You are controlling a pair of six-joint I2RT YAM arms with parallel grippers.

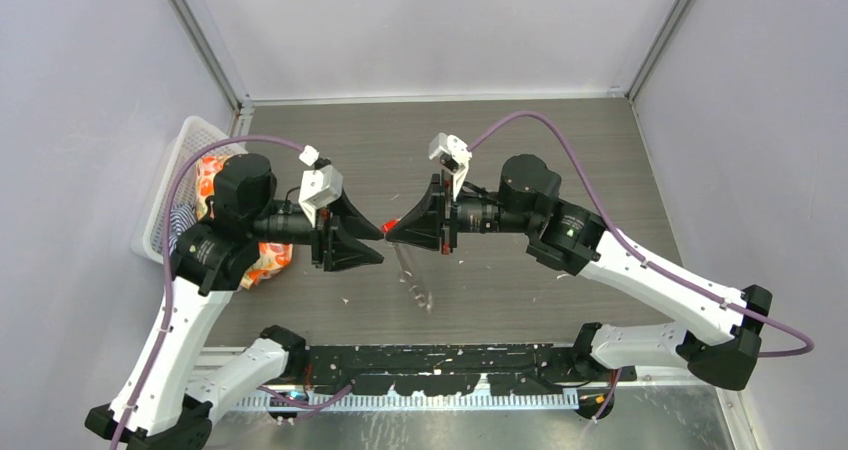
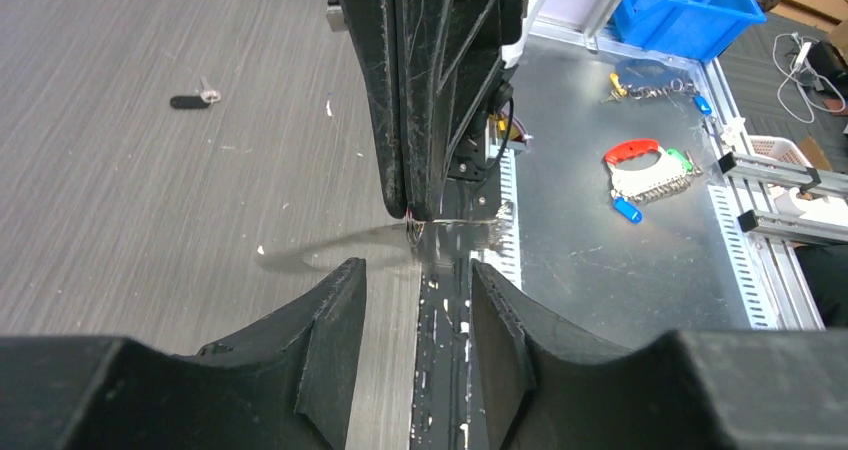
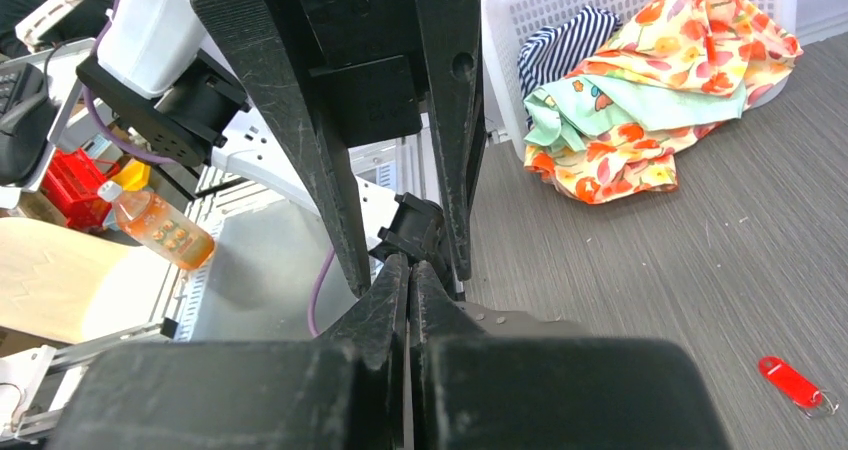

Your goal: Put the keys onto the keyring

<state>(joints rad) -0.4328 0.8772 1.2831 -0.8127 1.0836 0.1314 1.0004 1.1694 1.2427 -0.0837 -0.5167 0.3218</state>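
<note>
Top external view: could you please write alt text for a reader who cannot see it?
The left claw and right claw meet tip to tip over a grey wood-grain table, with the keyring hanging at their tips. A white basket of colourful cloth sits at the left.

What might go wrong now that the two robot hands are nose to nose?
The right gripper seems to pinch the keyring only at the very tips of its shut jaws, so the thin wire might slip out and drop. The left gripper is open and almost touching the other one, so a small wobble might knock them together and jolt the ring loose.
</note>
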